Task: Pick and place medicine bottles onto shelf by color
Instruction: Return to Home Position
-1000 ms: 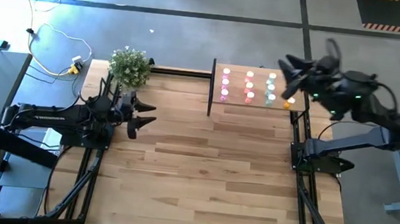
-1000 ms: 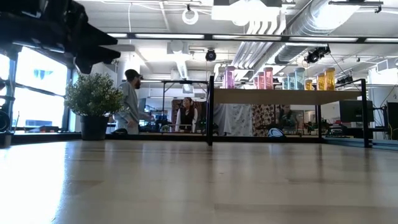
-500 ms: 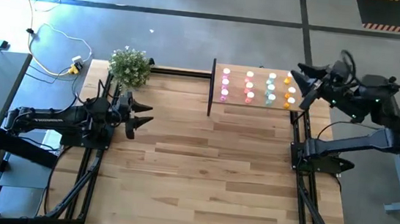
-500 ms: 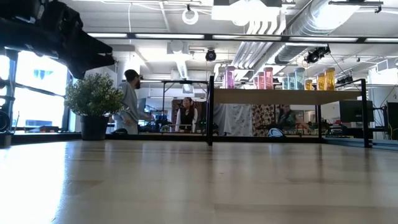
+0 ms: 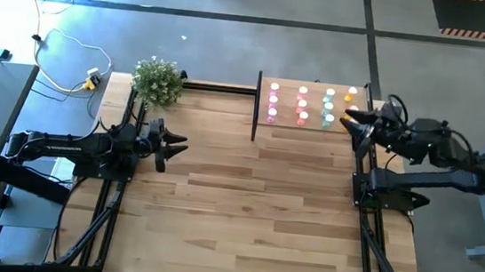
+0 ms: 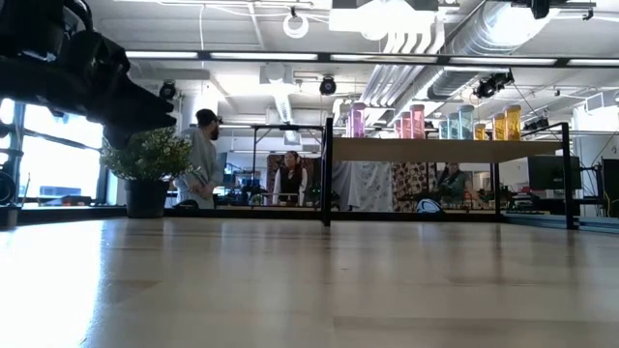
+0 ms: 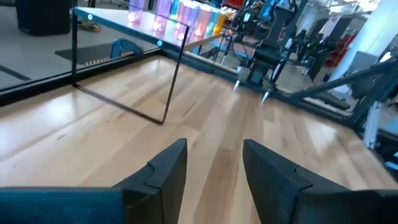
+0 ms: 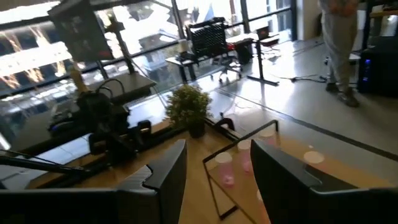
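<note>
We see the bottles [image 5: 301, 105] standing on the shelf [image 5: 285, 122] at the counter's [image 5: 244, 208] far edge. They are lined up in columns by color: pink, red-pink, pale green, then orange at the right end. The right gripper [image 5: 350, 129] hovers just beside that end, released and holding nothing. The left gripper [image 5: 175, 146] hangs over the counter's left side near the plant [image 5: 157, 80], likewise released and empty.
</note>
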{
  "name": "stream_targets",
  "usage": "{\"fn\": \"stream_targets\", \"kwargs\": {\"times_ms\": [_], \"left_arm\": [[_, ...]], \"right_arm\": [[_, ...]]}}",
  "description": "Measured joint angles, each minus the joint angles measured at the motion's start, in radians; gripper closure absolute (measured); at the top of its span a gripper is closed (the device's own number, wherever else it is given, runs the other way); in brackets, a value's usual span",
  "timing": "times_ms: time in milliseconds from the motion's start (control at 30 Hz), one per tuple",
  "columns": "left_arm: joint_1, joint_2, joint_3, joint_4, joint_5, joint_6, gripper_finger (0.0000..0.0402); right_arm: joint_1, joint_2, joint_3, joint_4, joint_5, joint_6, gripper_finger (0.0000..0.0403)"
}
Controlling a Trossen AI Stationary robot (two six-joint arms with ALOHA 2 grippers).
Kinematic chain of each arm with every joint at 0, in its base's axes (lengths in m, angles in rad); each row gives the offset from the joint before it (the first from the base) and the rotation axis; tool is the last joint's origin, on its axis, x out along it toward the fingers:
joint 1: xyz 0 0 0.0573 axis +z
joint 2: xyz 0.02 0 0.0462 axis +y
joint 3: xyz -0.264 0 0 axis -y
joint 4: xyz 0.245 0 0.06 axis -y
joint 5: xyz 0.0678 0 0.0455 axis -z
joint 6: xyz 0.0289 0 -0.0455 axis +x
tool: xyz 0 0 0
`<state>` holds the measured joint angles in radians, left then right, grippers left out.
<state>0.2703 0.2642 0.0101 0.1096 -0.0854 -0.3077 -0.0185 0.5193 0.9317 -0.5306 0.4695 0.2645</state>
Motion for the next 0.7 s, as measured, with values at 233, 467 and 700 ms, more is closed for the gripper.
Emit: {"fn": "stream_targets", "kwargs": {"times_ms": [233,467,700], "left_arm": [[0.0,0.001,0.001,-0.077,-0.084,0.004,0.0261],[0.0,0.001,0.001,-0.076,-0.079,0.004,0.026],[0.0,0.001,0.001,-0.076,-0.079,0.004,0.0259]], "right_arm": [[0.0,-0.159,-0.272,0.225,-0.063,-0.001,0.0233],[0.0,-0.289,-0.497,0.425,-0.104,-0.003,0.0233],[0.0,-0.405,-0.647,0.454,-0.115,0.044,0.0233]]}}
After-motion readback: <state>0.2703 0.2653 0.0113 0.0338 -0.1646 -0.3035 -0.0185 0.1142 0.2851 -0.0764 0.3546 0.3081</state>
